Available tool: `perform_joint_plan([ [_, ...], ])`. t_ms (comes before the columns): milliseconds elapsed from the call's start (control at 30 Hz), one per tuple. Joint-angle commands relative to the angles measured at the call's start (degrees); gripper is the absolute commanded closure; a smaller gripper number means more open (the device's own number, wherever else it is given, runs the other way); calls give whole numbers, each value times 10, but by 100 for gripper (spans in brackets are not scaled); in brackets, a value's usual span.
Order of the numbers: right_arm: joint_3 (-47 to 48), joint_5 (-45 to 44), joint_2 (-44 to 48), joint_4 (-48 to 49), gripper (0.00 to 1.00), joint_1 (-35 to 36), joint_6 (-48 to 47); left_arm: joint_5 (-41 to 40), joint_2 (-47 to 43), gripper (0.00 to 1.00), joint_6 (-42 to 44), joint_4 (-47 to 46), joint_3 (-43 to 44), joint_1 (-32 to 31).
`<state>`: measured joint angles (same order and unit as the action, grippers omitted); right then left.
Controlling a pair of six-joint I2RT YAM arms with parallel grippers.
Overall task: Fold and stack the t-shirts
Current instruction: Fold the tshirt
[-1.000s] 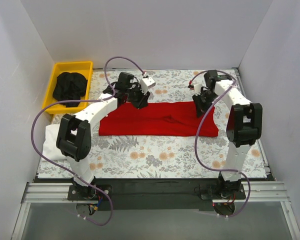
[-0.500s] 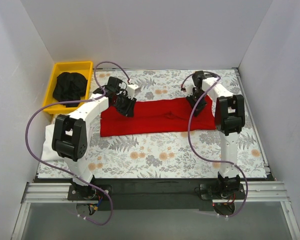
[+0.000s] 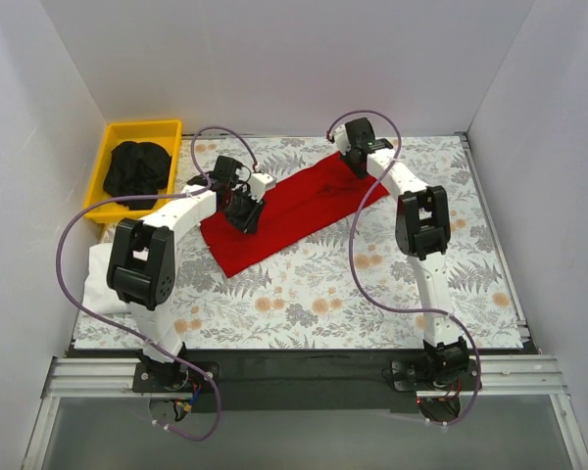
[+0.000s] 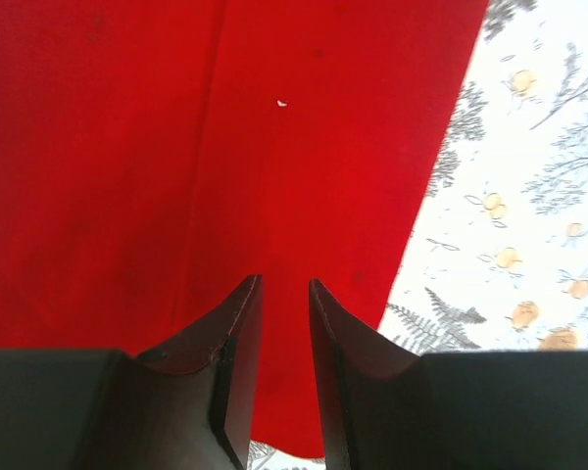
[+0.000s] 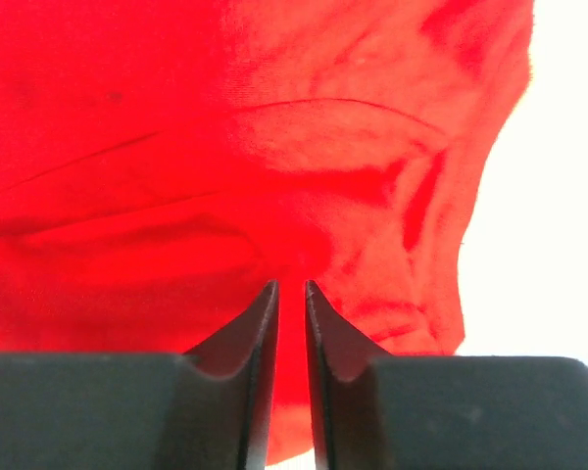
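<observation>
**Two shirts to do, the red one being laid out for its fold**

Far out to the left of the left pincer [image 3: 243, 211], the black t-shirt [image 3: 140, 168] is sitting bundled in a yellow bin [image 3: 106, 191]. On that same side, nearer the arm bases, the white t-shirt [image 3: 96, 266] is lying folded. Only that one is looking folded.

The left pincer is hovering over the red t-shirt [image 3: 294, 208] near its left end, jaws nearly together with red cloth lying below the slit between them. The shirt is stretching away from it as a long band, slanting across the flowered cover [image 3: 323, 294] toward the right pincer [image 3: 358, 159] at the far end. That one is showing a thin gap with bunched cloth running into it, but I cannot tell whether it is gripping.

By my reading, the red shirt is being squared up for folding, with most of the task left to do. The next move is calling for a firm hold at both ends, then carrying one end over the other without dragging the band askew.
</observation>
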<state>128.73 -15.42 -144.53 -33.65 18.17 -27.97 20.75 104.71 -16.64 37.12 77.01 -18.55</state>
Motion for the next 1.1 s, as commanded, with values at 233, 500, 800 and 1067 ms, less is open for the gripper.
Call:
perform_joint_plan([
  [233, -97, -7, 230, 90, 57, -15, -4, -103, 49, 78, 47, -19, -14, -62],
  [500, -92, 107, 293, -76, 44, -61, 49, -133, 17, 80, 113, -3, -112, -115],
  [800, -169, 237, 350, -199, 45, -137, 77, -35, -41, 84, 59, 79, -161, -371],
  [1067, -236, 327, 351, -220, 69, -140, 84, 121, 12, 83, -51, 105, 81, -448],
])
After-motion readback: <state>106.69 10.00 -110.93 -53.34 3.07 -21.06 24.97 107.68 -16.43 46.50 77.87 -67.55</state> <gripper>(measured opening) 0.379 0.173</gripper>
